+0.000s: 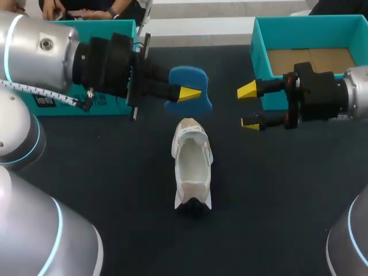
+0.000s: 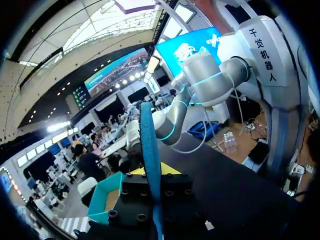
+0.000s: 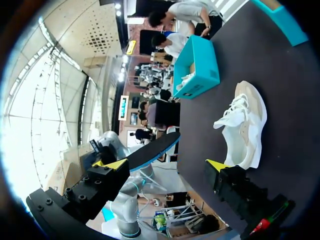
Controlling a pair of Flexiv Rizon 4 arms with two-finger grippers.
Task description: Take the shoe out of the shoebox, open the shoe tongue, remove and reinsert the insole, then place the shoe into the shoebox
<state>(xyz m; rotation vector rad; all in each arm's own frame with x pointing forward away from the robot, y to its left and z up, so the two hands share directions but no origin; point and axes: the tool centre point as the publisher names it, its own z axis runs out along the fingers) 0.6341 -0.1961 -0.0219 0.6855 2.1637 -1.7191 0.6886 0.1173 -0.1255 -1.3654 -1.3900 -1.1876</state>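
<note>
One black table (image 1: 115, 190) bears the open teal shoebox (image 1: 260, 57) at far right and the white shoe (image 1: 191, 167) mid-table, outside it. The left gripper (image 1: 185, 92) pinches the blue insole (image 1: 190, 80) above the shoe's far end; the right gripper (image 1: 249, 107) gapes, empty. Reinsertion seems next: line the insole up with the opening.

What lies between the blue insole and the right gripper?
Nothing: the head view shows only bare table in the gap between the blue insole and the open right gripper.
</note>
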